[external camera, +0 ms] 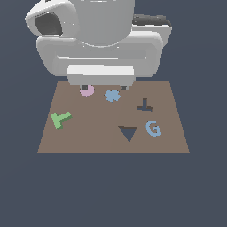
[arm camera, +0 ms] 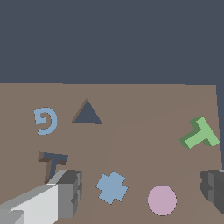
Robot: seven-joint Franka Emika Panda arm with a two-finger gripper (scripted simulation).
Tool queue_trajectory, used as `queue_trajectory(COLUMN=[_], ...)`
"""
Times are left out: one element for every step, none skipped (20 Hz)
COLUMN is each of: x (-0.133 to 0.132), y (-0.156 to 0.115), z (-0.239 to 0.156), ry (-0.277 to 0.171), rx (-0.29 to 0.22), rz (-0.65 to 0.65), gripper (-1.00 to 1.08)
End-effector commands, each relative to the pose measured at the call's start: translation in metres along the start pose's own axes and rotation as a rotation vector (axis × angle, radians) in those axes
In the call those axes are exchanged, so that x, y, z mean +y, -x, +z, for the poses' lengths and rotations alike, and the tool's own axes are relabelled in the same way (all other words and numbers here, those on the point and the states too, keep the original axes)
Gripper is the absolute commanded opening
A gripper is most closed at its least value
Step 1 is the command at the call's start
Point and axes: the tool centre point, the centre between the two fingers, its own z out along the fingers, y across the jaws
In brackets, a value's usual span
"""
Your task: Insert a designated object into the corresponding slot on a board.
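Arm [external camera: 99,37] is the biggest thing in the exterior view: bulky white Panda body w/ a dark patch on its upper shoulder, filling the top half of that view and hanging over the far edge of the board [external camera: 88,137]. Board is flat, brown, rectangular, lying on a plain dark blue-grey ground, far bigger than any piece on it.

Gripper [arm camera: 140,192] comes next. Wrist view shows two grey fingers well apart, one finger [arm camera: 68,192] near the T cutout, the other at the opposite edge of the frame; nothing sits between them except board surface w/ the blue cross and pink disc below, so the pincer is spread wide and carrying nothing. In the exterior view only two dark finger stubs peek out under the white hand, approx over the far side of the board.

Triangular cutout [external camera: 128,133]: dark, pointing toward the near edge, just beside the blue G [external camera: 153,128], which lies on the exterior view's right.

Green T block [external camera: 60,119] lies flat on the board, tilted, near the edge at the exterior view's left, well apart from the gripper and from its slot. Untouched.

T slot [external camera: 144,106]: small dark cutout on the exterior view's right half, beyond the G and triangle; unfilled.

Blue cross piece [external camera: 112,95] sits near the board's middle on the far side, w/ the pink disc [external camera: 87,90] beside it, disc partly hidden by the hand in the exterior view.
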Motion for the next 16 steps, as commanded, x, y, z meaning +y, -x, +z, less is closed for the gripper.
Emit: queue_trajectory(x=[0.000, 0.000, 0.000, 0.001, 0.002, 0.003, 0.004, 0.006, 0.008, 0.010, 0.012, 0.015, 0.017, 0.021, 0.024, 0.027], y=[0.000, 0.000, 0.000, 0.000, 0.001, 0.001, 0.001, 0.002, 0.002, 0.003, 0.004, 0.004, 0.005, 0.006, 0.006, 0.007], z=[0.000, 0.000, 0.000, 0.001, 0.002, 0.003, 0.004, 0.006, 0.007, 0.009, 0.011, 0.014, 0.016, 0.019, 0.022, 0.026], ry=[0.000, 0.000, 0.000, 0.000, -0.001, -0.001, -0.001, -0.002, -0.002, -0.003, -0.004, -0.004, -0.005, -0.006, -0.007, -0.008], rx=[0.000, 0.000, 0.000, 0.000, -0.001, -0.001, -0.002, -0.003, -0.004, -0.005, -0.006, -0.007, -0.008, -0.009, -0.011, -0.013], rz=[0.000, 0.000, -0.002, -0.004, -0.007, -0.010, -0.015, -0.021, -0.027, -0.034, -0.042, -0.051, -0.060, -0.071, -0.082, -0.094], gripper=[1.00, 1.00, 1.00, 1.00, 1.00, 1.00, 1.00, 1.00, 1.00, 1.00, 1.00, 1.00, 1.00, 1.00, 1.00, 1.00])
